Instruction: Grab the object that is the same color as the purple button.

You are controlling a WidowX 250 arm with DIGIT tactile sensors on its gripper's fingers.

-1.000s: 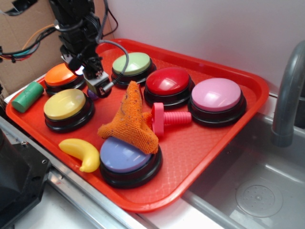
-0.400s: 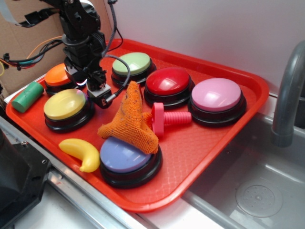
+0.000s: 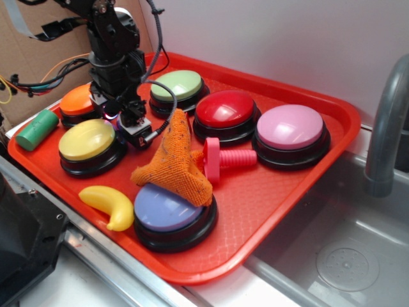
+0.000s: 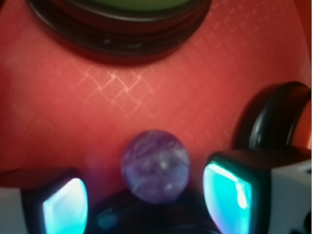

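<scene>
Since the earlier frames, my arm has come down and shifted slightly right, so the gripper [image 3: 128,125] now sits low over the red tray [image 3: 268,192], in the pocket between the orange button [image 3: 80,101], the yellow button [image 3: 86,139] and the green button [image 3: 177,85]. Everything else on the tray looks unmoved.

From the exterior view I can't see the purple ball at all; the gripper body hides it. Only the wrist view shows it: the ball [image 4: 156,165] rests on the tray's cross-hatched surface, right between my two fingers [image 4: 63,207], close to the camera. Both fingers stand spread, with red tray visible on either side of the ball, so nothing is grasped. That same view catches the dark base of the green button [image 4: 122,34] at the top edge.

Only the exterior view shows the purple button [image 3: 169,208] at the tray's near side, well apart from the gripper, with an orange cloth [image 3: 176,160] draped onto its top.
</scene>
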